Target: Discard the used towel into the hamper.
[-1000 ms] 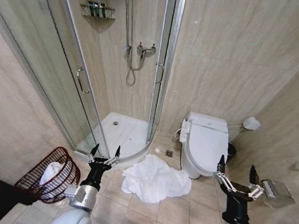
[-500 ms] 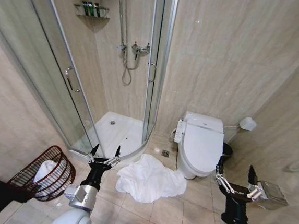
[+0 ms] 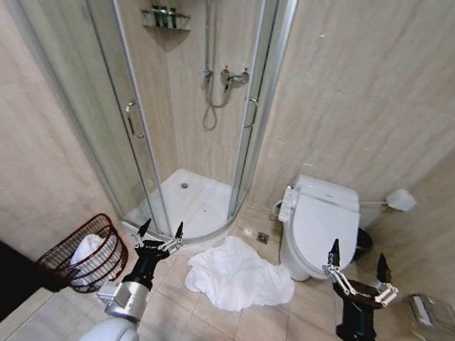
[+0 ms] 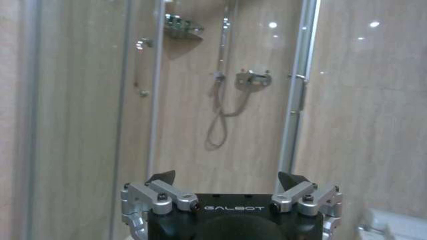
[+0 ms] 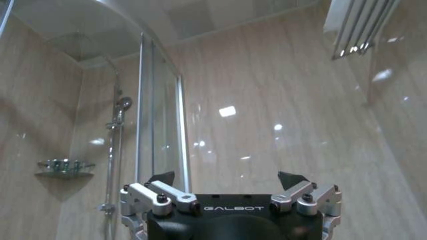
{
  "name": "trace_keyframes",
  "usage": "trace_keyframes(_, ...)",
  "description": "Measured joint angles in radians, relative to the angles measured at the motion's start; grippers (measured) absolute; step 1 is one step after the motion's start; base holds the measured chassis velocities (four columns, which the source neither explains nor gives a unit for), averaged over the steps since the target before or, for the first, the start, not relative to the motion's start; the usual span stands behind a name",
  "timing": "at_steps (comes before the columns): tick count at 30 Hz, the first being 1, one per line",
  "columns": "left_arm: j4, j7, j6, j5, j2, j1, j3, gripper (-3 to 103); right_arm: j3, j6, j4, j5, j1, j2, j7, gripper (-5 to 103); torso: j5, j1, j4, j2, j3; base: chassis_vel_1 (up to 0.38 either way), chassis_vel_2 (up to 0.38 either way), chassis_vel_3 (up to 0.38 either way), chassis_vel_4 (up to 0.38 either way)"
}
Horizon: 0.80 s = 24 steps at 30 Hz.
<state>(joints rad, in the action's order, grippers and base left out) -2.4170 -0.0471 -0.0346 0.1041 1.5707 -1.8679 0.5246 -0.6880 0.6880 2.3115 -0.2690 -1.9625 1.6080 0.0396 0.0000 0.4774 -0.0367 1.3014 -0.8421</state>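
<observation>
Towel [image 3: 238,275] lies crumpled on the tiled floor [image 3: 277,326], a white, soft, folded heap just outside the shower threshold, at about 3 o'clock from the left pincer [image 3: 158,235] and well apart from the right pincer [image 3: 356,268]. Both pincers are raised and point upward with fingers spread wide, holding nothing; the wrist views confirm the gap between each pair of tips.

Hamper [image 3: 85,254] sits at about 9 o'clock from the left pincer, near it, standing upright with its mouth open upward. It is a dark reddish-brown wire basket with thin ribs, tapering to the base, and white cloth already lies inside it.

The step in hand looks like the approach, with the towel not yet touched. To do it well, I judge the left arm the better choice, since it stands between towel and hamper. The pincer should come down on a raised fold near the heap's middle, not a flat edge, so that limp cloth bunches between the fingers. Such fabric will drape and trail, so lift high before swinging toward 9 o'clock. The light wire hamper may slide or tip if nudged.

Glossy beige wall panels, the curved glass shower door [image 3: 128,122] and a smooth white toilet [image 3: 318,226] surround the work.
</observation>
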Motion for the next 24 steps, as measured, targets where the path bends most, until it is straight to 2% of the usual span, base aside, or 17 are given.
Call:
trace_keyframes(6,0.000,0.000,0.000,0.000,0.000,0.000,0.000,100,-0.021,-0.021,-0.025,-0.021,0.010,0.000,-0.017,100,-0.0002,0.000,-0.0002,0.000,0.000,0.084,0.088,0.048,0.076)
trace_keyframes(13,0.000,0.000,0.000,0.000,0.000,0.000,0.000,100,-0.040,-0.089,-0.164,-0.105,0.033,-0.043,-0.071,100,0.0002,0.000,0.0000,0.000,0.000,0.010,0.005,0.002,0.001)
trace_keyframes(18,0.000,0.000,0.000,0.000,0.000,0.000,0.000,100,-0.032,-0.097,-0.193,-0.102,0.041,-0.043,-0.073,100,0.0001,-0.005,0.0000,-0.011,0.005,0.000,0.000,0.000,0.000)
trace_keyframes(24,0.000,0.000,0.000,0.000,0.000,0.000,0.000,100,-0.022,-0.102,-0.205,-0.069,0.054,-0.031,-0.074,100,-0.0001,-0.021,0.0000,-0.045,0.023,0.000,0.000,0.000,0.000)
